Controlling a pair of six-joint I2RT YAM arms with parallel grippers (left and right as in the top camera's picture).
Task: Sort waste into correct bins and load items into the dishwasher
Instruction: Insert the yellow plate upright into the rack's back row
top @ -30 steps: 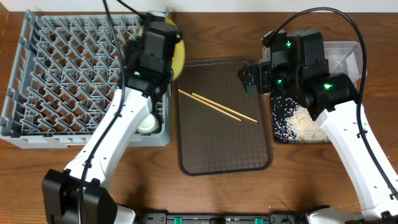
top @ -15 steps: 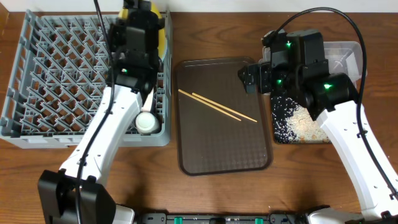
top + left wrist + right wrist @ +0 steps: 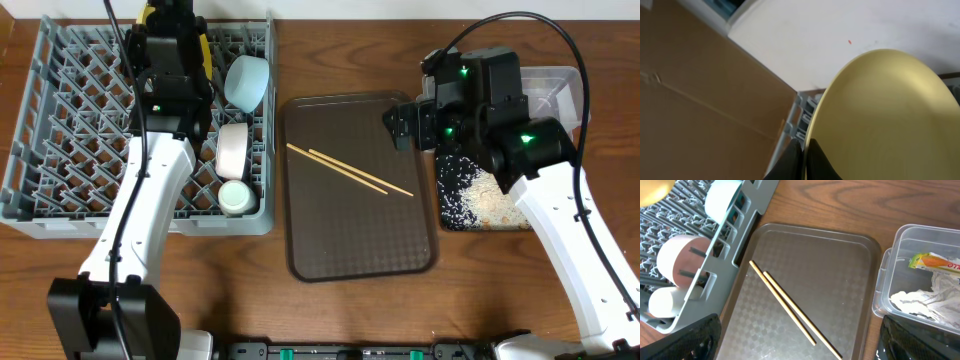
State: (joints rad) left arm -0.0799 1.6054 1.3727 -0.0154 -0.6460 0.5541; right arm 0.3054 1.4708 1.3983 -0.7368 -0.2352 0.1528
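At the 10 o'clock side of the table, in the overhead view, the grey dish rack fills the corner, and the left arm reaches over its 12 o'clock edge. The left gripper is clamped on the rim of the yellow plate, its two dark fingers pinching the edge in the wrist view, with the plate on edge above the rack's back rows. Along the rack's 3 o'clock column stand the light blue bowl, the white bowl at 6 o'clock of it, and the small white cup nearest the front. The chopsticks lie side by side on the brown serving tray at centre, slanting from 10 toward 4 o'clock. The right gripper hangs over the tray's 3 o'clock edge with its jaws spread wide and nothing between them. At 3 o'clock of it, the clear tub holds the snack wrapper and crumpled tissue; the black tray just at 6 o'clock of the tub carries the rice scraps
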